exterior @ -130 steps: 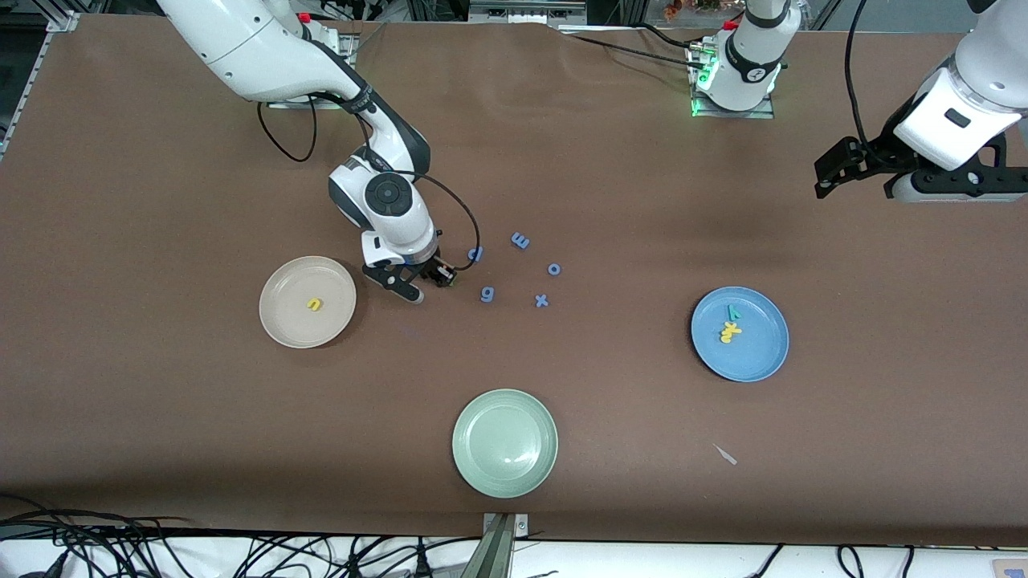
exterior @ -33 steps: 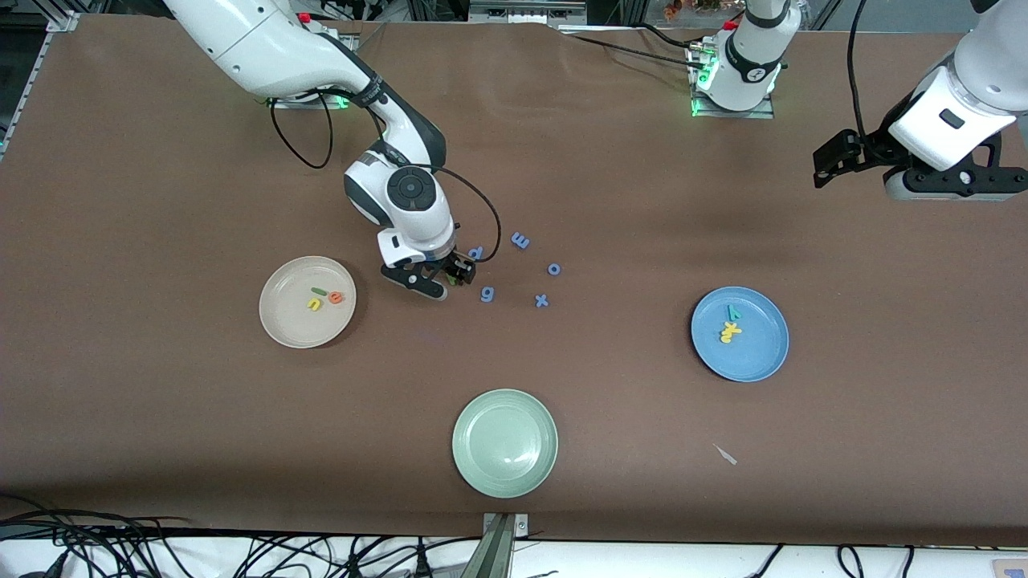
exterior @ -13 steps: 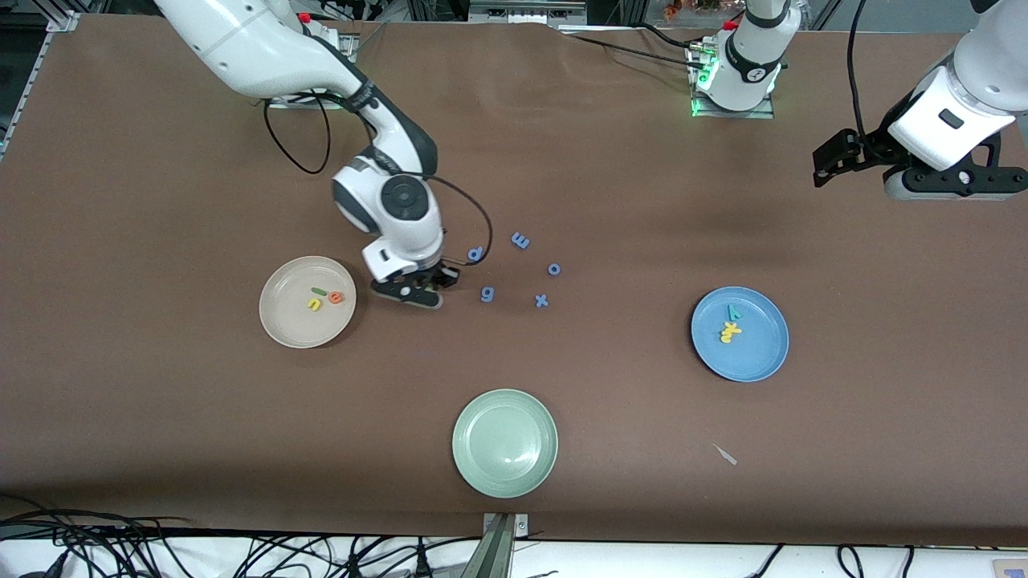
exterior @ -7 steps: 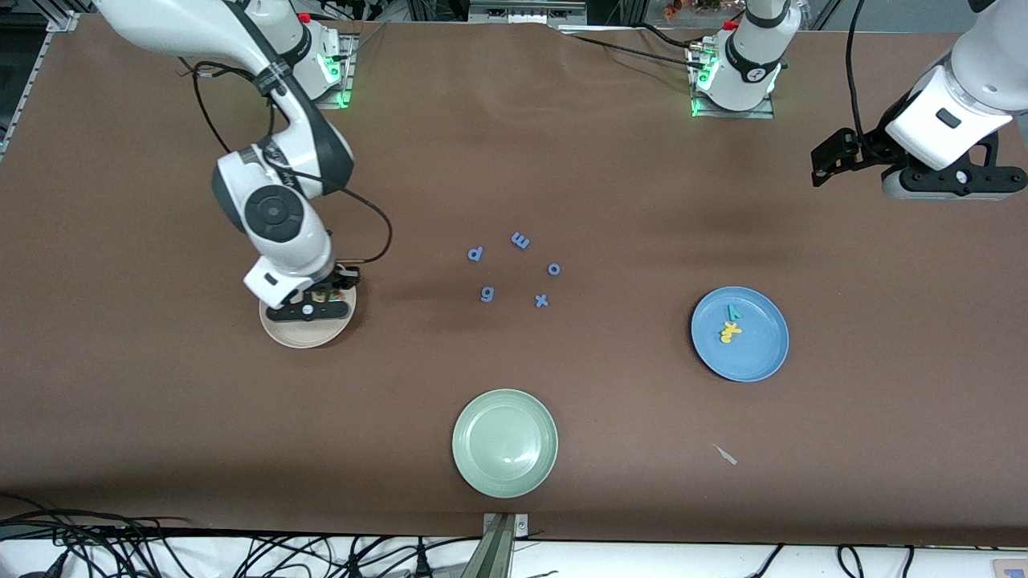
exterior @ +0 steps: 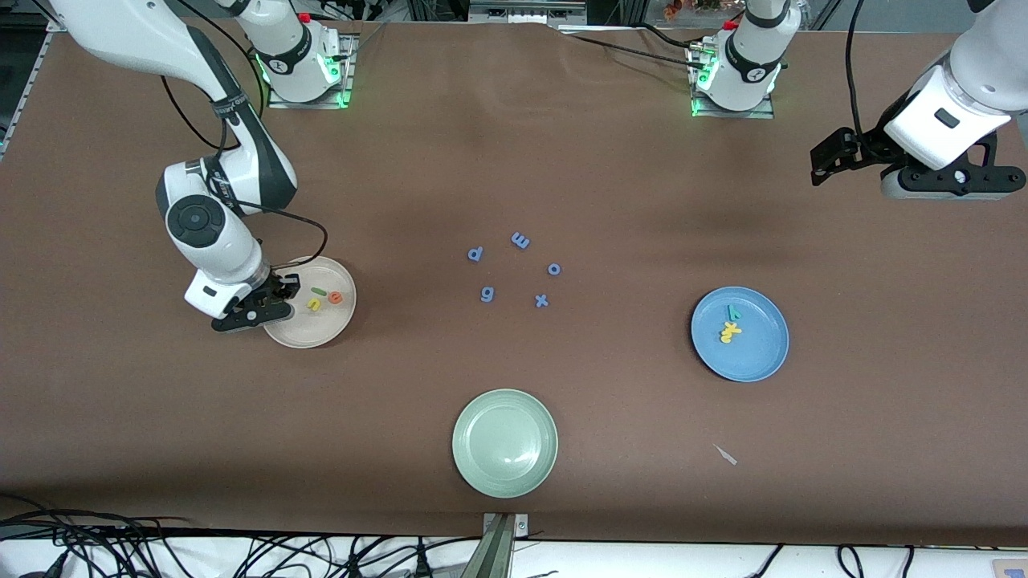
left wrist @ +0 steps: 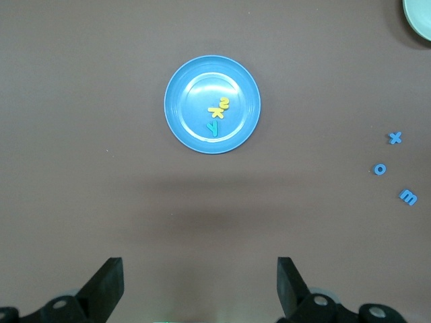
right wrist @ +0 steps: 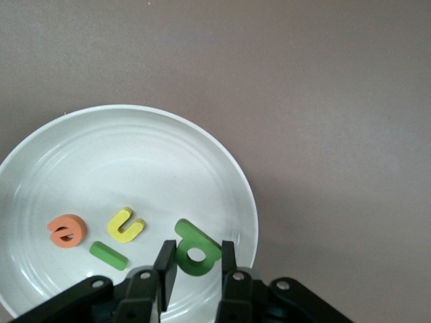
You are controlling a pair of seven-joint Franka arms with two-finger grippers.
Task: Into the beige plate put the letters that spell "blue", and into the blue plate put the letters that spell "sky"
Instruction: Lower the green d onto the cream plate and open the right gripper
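The right gripper (right wrist: pixel 195 266) hangs low over the rim of the beige plate (right wrist: pixel 222 168) toward the right arm's end of the table, fingers gripping the green b (right wrist: pixel 196 247), which may cling to a pad and drag out over that edge; the left gripper (left wrist: pixel 199 286) waits, fingers spread.

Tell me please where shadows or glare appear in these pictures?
Front view: soft dark bands shade the brown table; faint sheen on the pale green plate. Left wrist view: a blurred shadow below the round blue plate. Right wrist view: even light, round beige plate mildly glossy.
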